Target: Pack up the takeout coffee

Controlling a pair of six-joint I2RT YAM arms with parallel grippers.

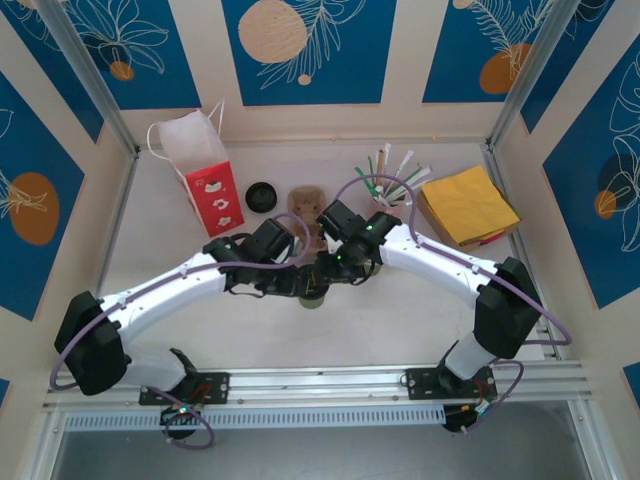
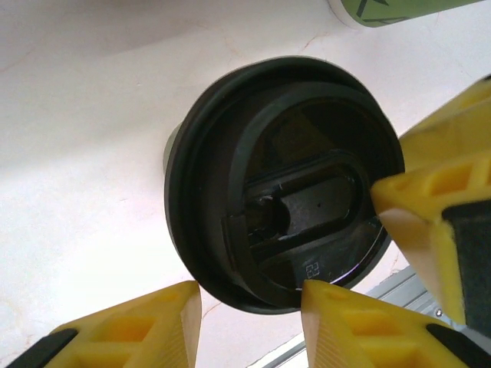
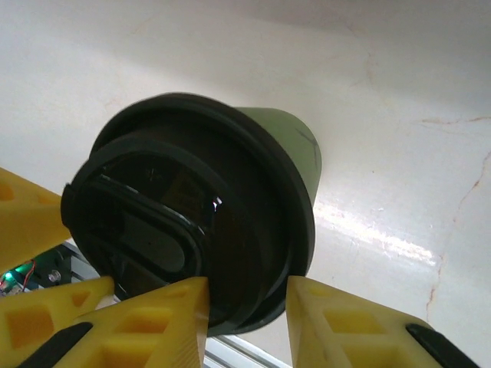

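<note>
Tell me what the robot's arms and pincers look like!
The left arm and right arm are white with black joints and looping purple cables. The left pincer and right pincer have chunky yellow fingers with hollow cells and black pads.

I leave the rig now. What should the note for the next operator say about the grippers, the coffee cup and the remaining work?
Small green paper cup with round black plastic lid: upright on the white table, mid-table.
Left gripper: jaws apart, tips at the lid's rim, no clear grip.
Right gripper: the same, from the opposite side.
Red and white paper bag: stands at the far left, apart from the cup.
Done: lid is on the cup.
Left: grasp the cup and pack it, probably into the bag.
</note>
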